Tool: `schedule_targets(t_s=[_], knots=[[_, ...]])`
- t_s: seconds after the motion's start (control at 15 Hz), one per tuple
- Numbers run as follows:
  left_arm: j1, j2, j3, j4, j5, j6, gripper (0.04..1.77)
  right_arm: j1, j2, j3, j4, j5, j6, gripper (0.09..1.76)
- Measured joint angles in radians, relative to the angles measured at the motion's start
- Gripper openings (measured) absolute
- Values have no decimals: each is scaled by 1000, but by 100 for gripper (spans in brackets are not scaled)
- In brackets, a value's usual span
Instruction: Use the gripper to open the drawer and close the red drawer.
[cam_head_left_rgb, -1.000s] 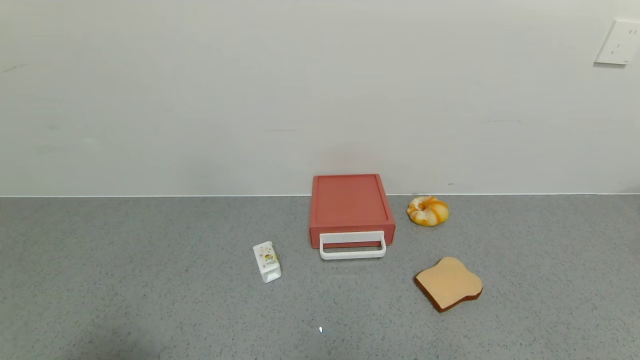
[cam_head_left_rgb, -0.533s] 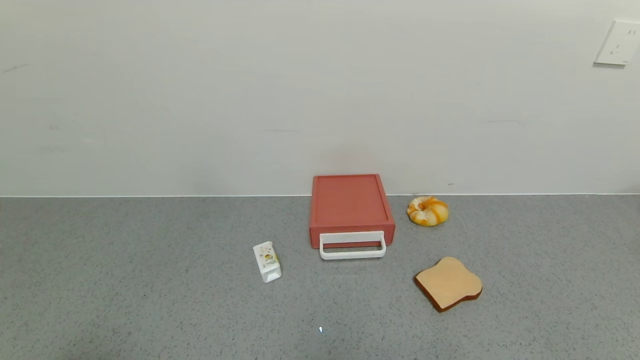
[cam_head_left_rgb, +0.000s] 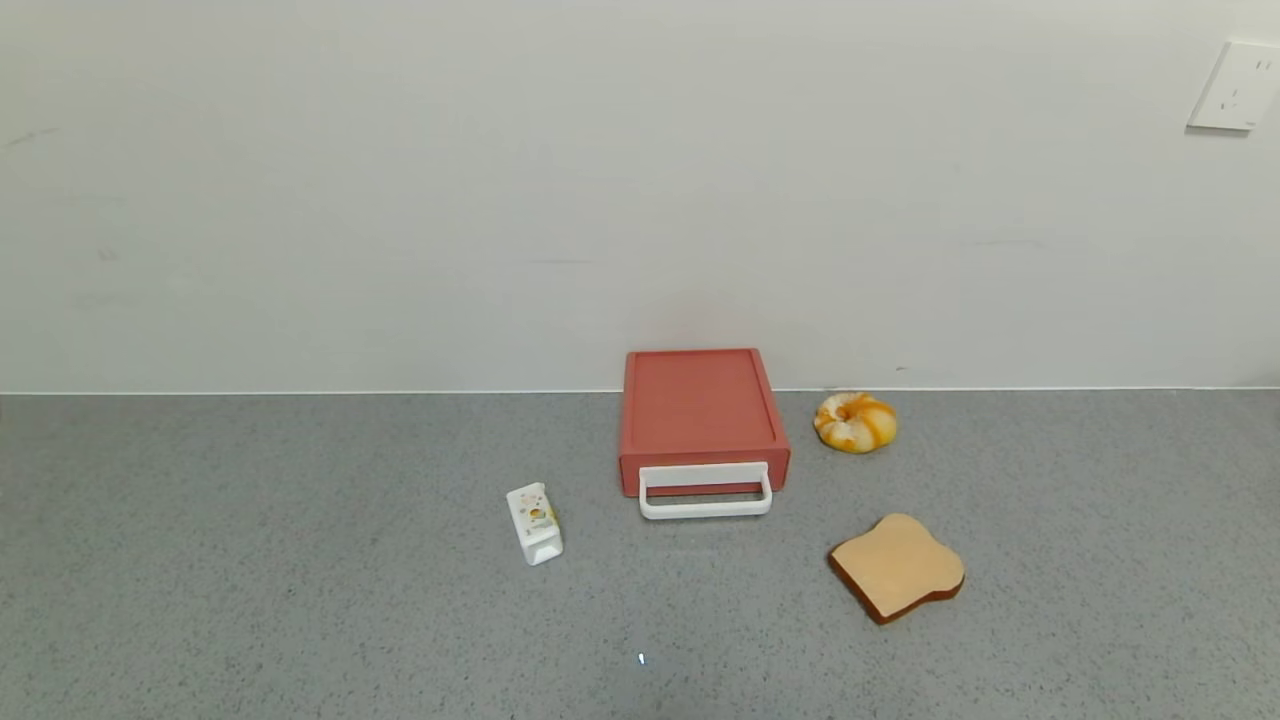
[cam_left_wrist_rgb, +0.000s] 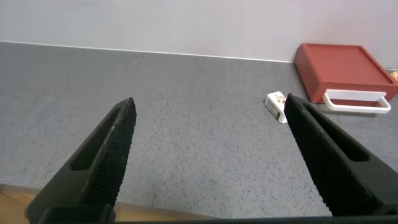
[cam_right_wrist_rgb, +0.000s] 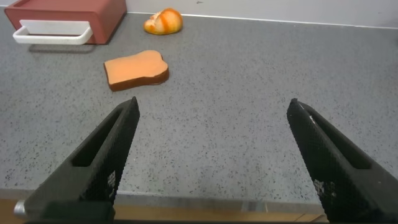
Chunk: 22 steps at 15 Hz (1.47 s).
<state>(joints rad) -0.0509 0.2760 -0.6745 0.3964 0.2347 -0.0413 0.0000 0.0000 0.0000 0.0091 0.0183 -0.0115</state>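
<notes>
Against back wall: flat brick-red drawer (cam_head_left_rgb: 702, 415), white loop handle (cam_head_left_rgb: 706, 492).

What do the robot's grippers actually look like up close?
Only the fingers show. The left gripper and right gripper each have two long, black, tapering fingers with a finely dimpled inner face and a slot-shaped recess. No cables or labels are in view.

My left hand (cam_left_wrist_rgb: 208, 155) shows 2 long black fingers (cam_left_wrist_rgb: 102, 162) that taper to narrow tips, each with a finely cross-hatched inner pad and a shallow slot along the side. My right hand (cam_right_wrist_rgb: 214, 158) looks the same: 2 matte black fingers (cam_right_wrist_rgb: 102, 158), textured and slotted alike.
</notes>
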Motion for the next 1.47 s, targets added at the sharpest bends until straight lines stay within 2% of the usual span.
schedule_targets(t_s=[0.27, 0.53, 0.67, 0.87, 1.07, 1.2, 1.47], knots=[[41, -95, 59, -6, -21, 16, 172, 0, 0, 0, 0, 0, 0, 174], [49, -219, 164, -16, -129, 48, 172, 0, 0, 0, 0, 0, 0, 174], [49, -252, 253, -123, -159, 51, 172, 0, 0, 0, 0, 0, 0, 174], [49, -272, 449, -394, -193, 63, 172, 0, 0, 0, 0, 0, 0, 174], [49, -276, 611, -504, -205, 84, 172, 0, 0, 0, 0, 0, 0, 174], [49, -276, 657, -508, -204, 92, 172, 0, 0, 0, 0, 0, 0, 174], [49, -276, 673, -461, -221, 87, 172, 0, 0, 0, 0, 0, 0, 174]])
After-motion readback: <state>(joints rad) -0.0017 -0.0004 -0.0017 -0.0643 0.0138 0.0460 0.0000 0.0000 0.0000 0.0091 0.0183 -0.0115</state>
